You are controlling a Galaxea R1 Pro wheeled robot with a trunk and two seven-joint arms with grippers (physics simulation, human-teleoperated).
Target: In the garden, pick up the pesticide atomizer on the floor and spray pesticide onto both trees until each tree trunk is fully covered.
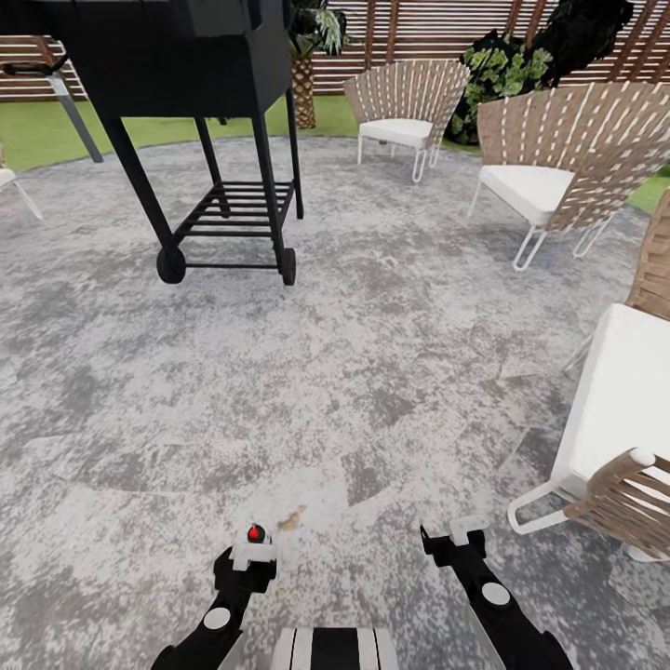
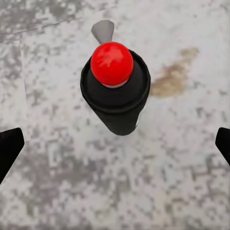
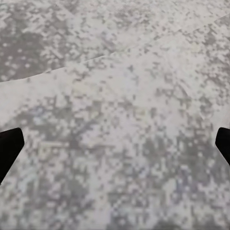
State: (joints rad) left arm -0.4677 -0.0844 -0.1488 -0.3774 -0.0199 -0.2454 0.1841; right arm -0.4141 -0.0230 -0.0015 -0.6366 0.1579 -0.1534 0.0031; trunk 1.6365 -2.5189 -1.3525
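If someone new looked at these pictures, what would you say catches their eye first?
Probably the pesticide atomizer, a black body with a bright red cap, seen close up over grey speckled paving in the left wrist view and at the left gripper in the head view. Next, the black wheeled grill cart at upper left, then the woven chairs with white cushions along the right.

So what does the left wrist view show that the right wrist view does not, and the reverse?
Left wrist view: the atomizer, a red cap on a black body, and a brown stain beside it. Right wrist view: a seam crossing the paving. Both: grey speckled paving and black fingertips at opposite edges of the picture, wide apart.
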